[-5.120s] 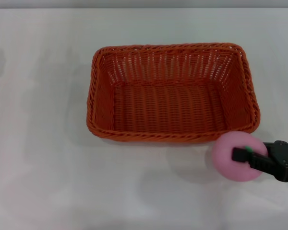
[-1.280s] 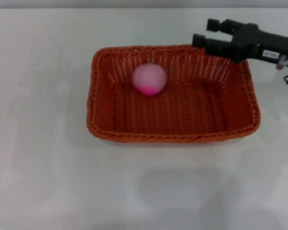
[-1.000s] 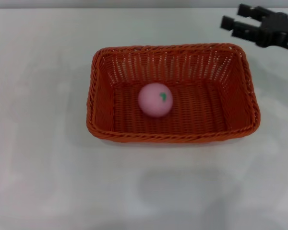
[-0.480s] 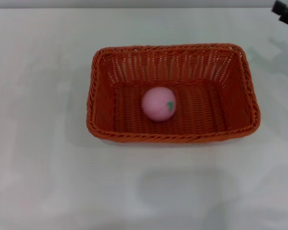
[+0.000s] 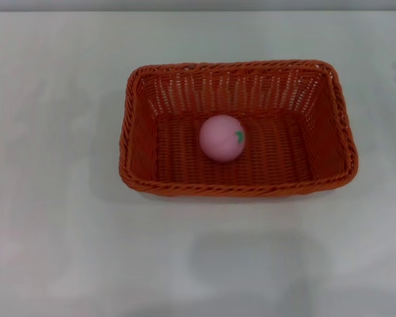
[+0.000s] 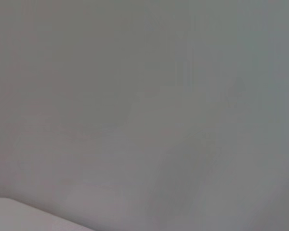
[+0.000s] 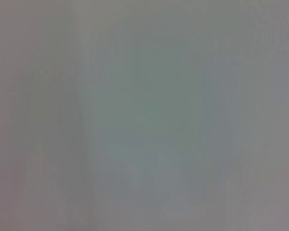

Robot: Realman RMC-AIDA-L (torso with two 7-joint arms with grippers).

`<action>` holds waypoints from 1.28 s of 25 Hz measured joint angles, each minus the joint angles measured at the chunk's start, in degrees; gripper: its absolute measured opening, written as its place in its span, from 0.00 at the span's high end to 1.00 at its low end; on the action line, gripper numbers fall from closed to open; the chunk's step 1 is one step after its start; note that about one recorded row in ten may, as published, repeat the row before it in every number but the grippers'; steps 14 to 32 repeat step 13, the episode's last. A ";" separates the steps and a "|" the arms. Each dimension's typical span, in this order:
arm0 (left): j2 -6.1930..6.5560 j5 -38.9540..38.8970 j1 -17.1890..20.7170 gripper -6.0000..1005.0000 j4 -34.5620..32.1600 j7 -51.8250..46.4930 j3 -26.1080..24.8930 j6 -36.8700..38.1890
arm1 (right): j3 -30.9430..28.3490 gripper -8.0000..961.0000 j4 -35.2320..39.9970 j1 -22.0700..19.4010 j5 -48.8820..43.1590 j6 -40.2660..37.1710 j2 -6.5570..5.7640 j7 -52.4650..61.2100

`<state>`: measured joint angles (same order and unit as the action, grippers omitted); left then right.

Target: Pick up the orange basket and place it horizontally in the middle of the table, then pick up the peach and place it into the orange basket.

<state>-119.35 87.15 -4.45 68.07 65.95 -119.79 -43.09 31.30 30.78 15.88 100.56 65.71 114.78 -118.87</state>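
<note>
Head view: the orange basket (image 5: 237, 129) sits flat on the white desk (image 5: 59, 231), its long sides running across the desk, roughly in the desk's middle. The peach (image 5: 222, 138) rests on the basket's woven floor, close to the centre and a little toward the far wall, with its small green leaf mark turned to the right side of the basket. It touches no wall.

Judging from this, both parts of the task look done: the basket lies horizontally in the middle and the peach is inside it. Nothing seems left but for the arms to be parked.

Neither arm nor its fingers appear anywhere around the basket. The left wrist view and the right wrist view show only a plain grey surface, so I cannot tell whether either set of fingers is apart or together.

Bare desk shows on every side of the basket, with the widest stretch on the near side and to the left of it. The desk's far edge runs beyond the basket's far rim, well apart from it. The basket's braided rim stands above the peach on all sides.
</note>
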 joint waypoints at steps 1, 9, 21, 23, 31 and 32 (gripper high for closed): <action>0.00 -0.16 -0.02 0.57 -0.24 0.58 0.00 0.01 | -1.11 0.12 -0.73 -0.03 0.00 -0.08 0.00 -1.32; 0.00 -10.26 0.16 0.57 -5.11 12.65 0.36 -0.46 | -6.90 0.12 -5.58 0.10 0.06 -1.69 0.00 -9.47; 0.03 -10.76 -0.06 0.57 -6.91 14.72 0.24 -0.33 | -9.64 0.12 -7.39 0.18 0.09 -2.74 0.00 -11.73; 0.03 -10.76 -0.06 0.57 -6.91 14.72 0.24 -0.33 | -9.64 0.12 -7.39 0.18 0.09 -2.74 0.00 -11.73; 0.03 -10.76 -0.06 0.57 -6.91 14.72 0.24 -0.33 | -9.64 0.12 -7.39 0.18 0.09 -2.74 0.00 -11.73; 0.03 -10.76 -0.06 0.57 -6.91 14.72 0.24 -0.33 | -9.64 0.12 -7.39 0.18 0.09 -2.74 0.00 -11.73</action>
